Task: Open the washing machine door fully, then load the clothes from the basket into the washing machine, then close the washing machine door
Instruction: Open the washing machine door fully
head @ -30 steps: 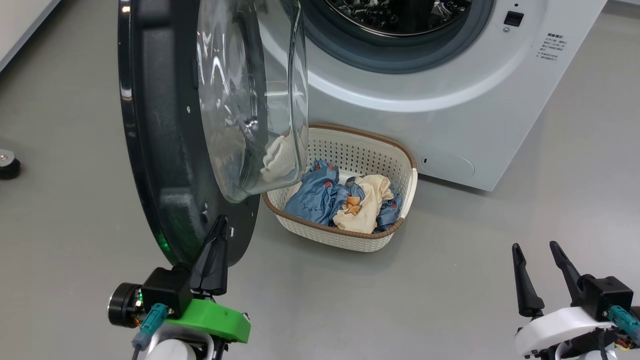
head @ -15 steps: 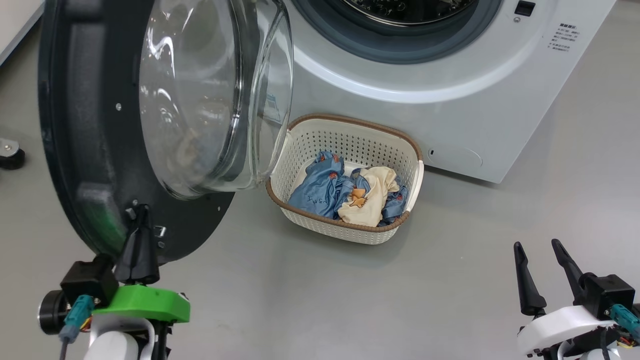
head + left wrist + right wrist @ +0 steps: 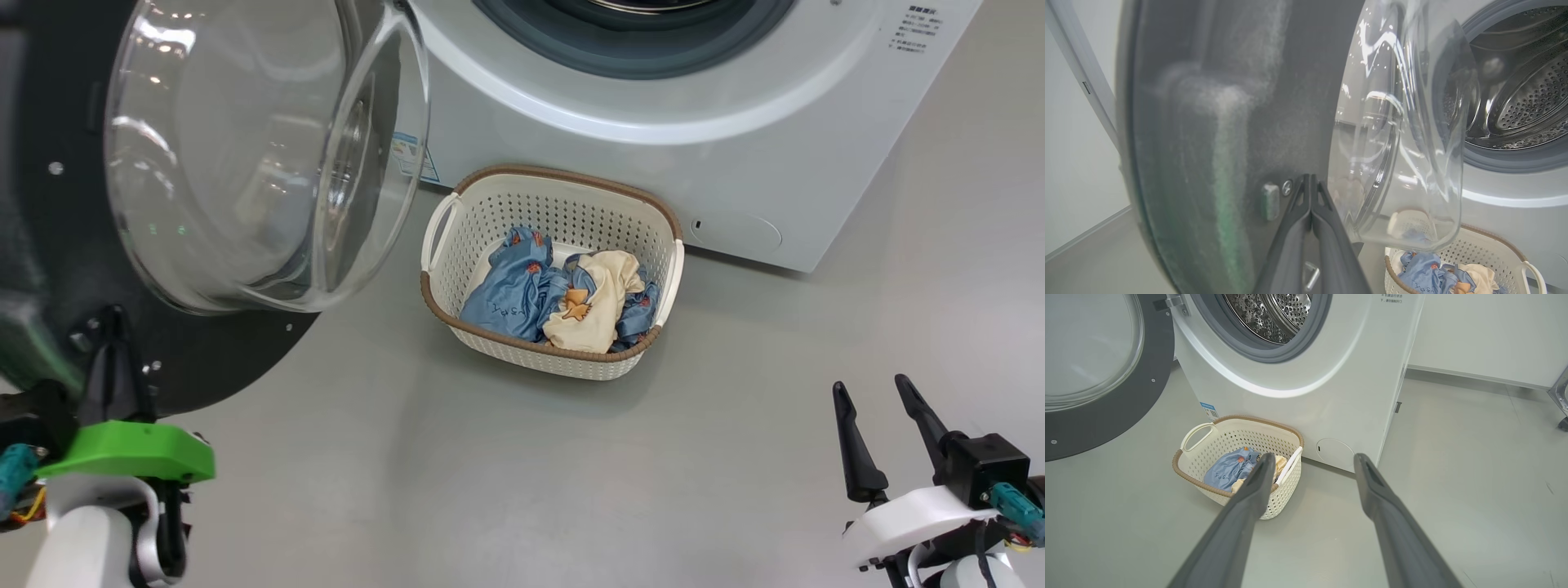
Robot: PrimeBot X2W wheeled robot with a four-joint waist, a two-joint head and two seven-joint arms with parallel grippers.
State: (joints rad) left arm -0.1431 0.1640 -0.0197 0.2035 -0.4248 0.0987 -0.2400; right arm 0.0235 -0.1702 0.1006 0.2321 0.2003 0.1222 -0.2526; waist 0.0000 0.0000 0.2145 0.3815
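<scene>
Looking down, I see my left pincer pinched shut, tips against the black inner face of the washing machine door, which stands wide open. My right pincer hangs spread, empty. The clothes lie in the basket before the washing machine.

Smooth matte grey floor, few faint scuff marks, soft even light, weak blurred shadows. Plain white wall at far side, grey skirting strip along its foot. Shiny metal leg on dark caster near that wall.
</scene>
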